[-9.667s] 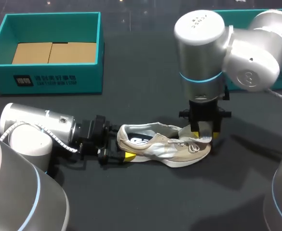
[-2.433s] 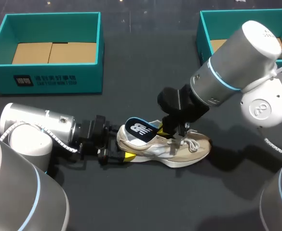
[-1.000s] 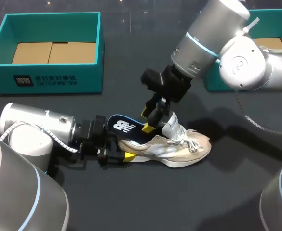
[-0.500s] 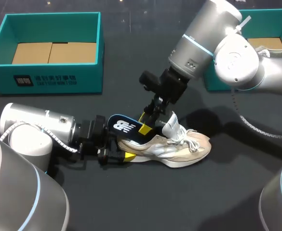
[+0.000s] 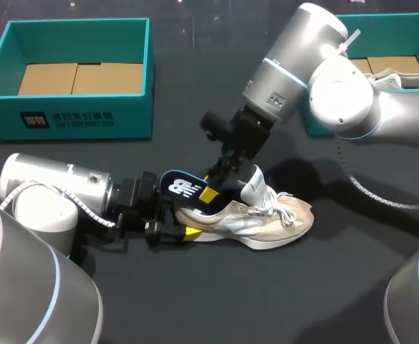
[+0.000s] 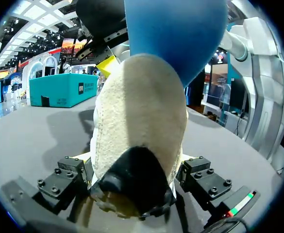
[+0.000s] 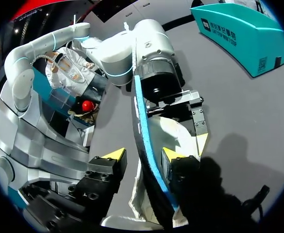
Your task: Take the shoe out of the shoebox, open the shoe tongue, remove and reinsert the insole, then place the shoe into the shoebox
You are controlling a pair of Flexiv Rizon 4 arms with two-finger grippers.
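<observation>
Blue insole (image 5: 177, 188) stands between the spread right fingers (image 7: 114, 155), touching one; left fingers (image 5: 191, 231) clench the shoe (image 5: 266, 218) at its heel.

We see one bench (image 5: 266, 301) filling the head view: flat, matte, dark charcoal to near black, no cloth seams or markings that we can make out. Light is soft and comes from above. A blurred shadow (image 5: 345, 215) lies on the surface right of the middle, and a fainter one sits just above it. Along the far edge we note a few pale glints (image 5: 195, 8), too smeared to identify. In the left wrist view the same bench (image 6: 30, 131) reads mid grey and evenly lit. In the right wrist view the bench (image 7: 239, 97) also reads grey, with a big dark shadow patch on it.
</observation>
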